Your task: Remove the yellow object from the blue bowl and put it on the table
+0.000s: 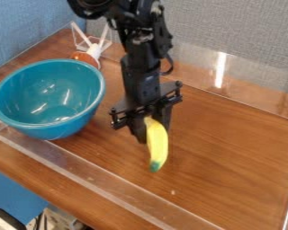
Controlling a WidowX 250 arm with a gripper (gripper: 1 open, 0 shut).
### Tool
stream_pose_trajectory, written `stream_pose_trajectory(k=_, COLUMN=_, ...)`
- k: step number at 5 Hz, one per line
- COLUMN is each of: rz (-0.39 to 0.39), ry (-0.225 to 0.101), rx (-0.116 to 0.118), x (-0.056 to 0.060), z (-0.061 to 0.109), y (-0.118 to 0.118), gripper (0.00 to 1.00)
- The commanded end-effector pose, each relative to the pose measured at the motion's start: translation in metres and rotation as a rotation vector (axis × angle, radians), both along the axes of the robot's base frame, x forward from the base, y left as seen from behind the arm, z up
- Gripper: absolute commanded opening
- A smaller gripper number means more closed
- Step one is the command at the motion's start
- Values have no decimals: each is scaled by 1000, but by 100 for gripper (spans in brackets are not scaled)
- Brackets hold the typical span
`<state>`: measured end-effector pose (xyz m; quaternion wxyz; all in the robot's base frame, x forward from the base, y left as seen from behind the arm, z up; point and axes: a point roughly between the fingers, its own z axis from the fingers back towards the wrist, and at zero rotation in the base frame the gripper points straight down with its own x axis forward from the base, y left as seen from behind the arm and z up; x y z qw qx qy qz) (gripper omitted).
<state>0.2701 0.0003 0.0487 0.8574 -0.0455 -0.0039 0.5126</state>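
The yellow object [157,146], a small toy banana with a greenish tip, hangs tip-down from my gripper [146,120], which is shut on its upper end. Its green tip is just above, or touching, the reddish-brown table [230,171]; I cannot tell which. The blue bowl [47,96] sits at the left of the table with nothing in it, a short way left of the gripper. The black arm [137,54] reaches down from the upper middle.
A small orange-and-white thing [89,49] stands behind the bowl at the back left. Clear acrylic walls [111,193] run along the table's front and back edges. Bare wood lies to the right of the banana.
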Motion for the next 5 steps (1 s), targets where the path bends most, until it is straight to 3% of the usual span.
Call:
stream_pose_trajectory(k=1, rz=10, ry=-59, rx=12, x=1, z=14, y=6, gripper=0)
stream_pose_trajectory(k=2, rz=10, ry=-54, rx=15, x=-2, z=11, y=7, gripper=0)
stream_pose_trajectory(k=3, rz=11, ry=-51, rx=18, x=-3, z=8, y=8, gripper=100)
stream_pose_trajectory(k=4, rz=7, ry=-50, rx=18, x=-3, z=10, y=8, gripper=100)
stream_pose_trajectory(k=5, rz=-7, ry=-65, rx=4, x=-4, z=27, y=7, gripper=100)
